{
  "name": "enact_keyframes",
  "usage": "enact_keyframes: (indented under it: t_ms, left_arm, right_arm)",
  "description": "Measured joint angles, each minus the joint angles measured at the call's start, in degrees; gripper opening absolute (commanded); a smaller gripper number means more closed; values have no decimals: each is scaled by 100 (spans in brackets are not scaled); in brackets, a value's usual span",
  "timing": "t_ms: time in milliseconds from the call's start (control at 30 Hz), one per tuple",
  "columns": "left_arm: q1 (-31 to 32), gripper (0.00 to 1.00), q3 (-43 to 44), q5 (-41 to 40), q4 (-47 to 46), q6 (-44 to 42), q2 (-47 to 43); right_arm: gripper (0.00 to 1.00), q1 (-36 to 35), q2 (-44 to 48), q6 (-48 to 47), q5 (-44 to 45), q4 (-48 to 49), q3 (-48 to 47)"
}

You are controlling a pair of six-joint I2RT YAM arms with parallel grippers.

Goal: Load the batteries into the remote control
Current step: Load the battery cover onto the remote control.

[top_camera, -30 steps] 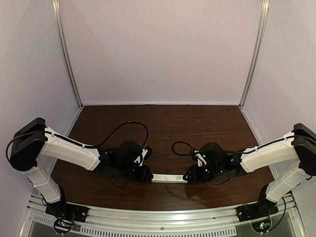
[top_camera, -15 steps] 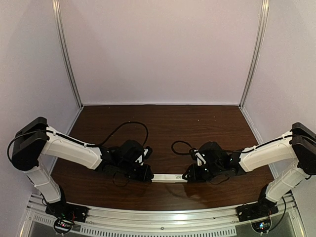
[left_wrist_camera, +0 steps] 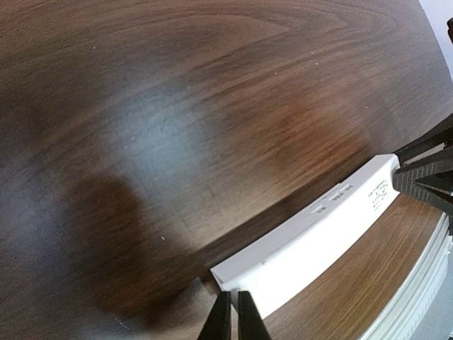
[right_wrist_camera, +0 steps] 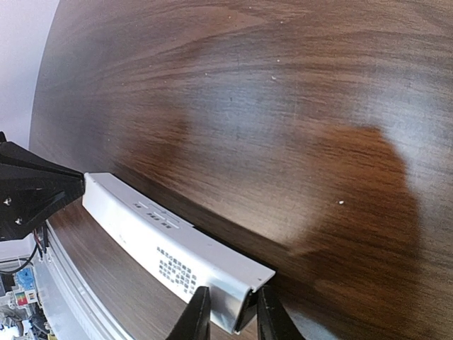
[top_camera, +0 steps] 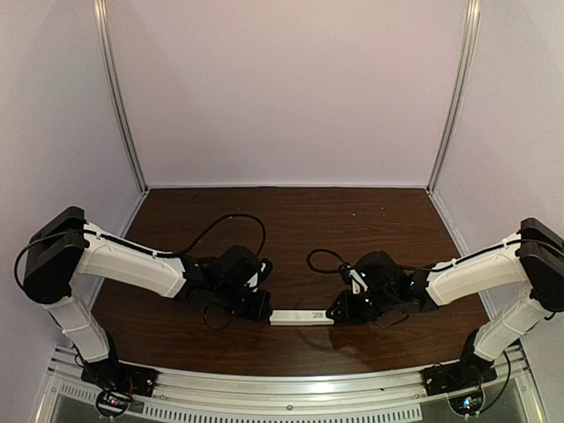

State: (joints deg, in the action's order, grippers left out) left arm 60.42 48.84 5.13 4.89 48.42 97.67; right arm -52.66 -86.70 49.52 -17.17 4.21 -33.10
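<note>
From the top camera I see the remote control (top_camera: 302, 317) lying crosswise near the front of the wood table (top_camera: 352, 211), white bar, one end at each gripper. The left gripper (top_camera: 263, 308) sits at its left end and the right gripper (top_camera: 337, 310) at its right end. Both arms are stretched low and inward. From up here I can't tell how either jaw stands; the black housings cover the tips.

The wrist views fill that in. On the left wrist camera the two fingers (left_wrist_camera: 224, 319) are drawn almost together with just a thin slit, tips right at the remote's near end corner. I can't tell if they pinch anything. The far end of the bar meets the other arm's dark fingers at the frame's right edge.

On the right wrist camera the fingertips (right_wrist_camera: 199, 315) straddle the remote's end, one each side, clamped on it. Both wrist views show a block of small printed text (right_wrist_camera: 177, 271) on the remote's face, unreadable, plus a short row of raised marks (right_wrist_camera: 152, 212).
</note>
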Motion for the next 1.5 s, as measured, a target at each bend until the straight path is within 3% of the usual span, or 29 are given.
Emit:
enact_keyframes:
  t_ms: [1033,1500]
  left_arm:
    - [0,3,308,-13,323,-142,201]
    - [0,5,302,-9,282,-129,214]
  right_arm:
    - [16,79,-4,177,-136,160,85]
    - [24,92,-17,190,-184,205,96]
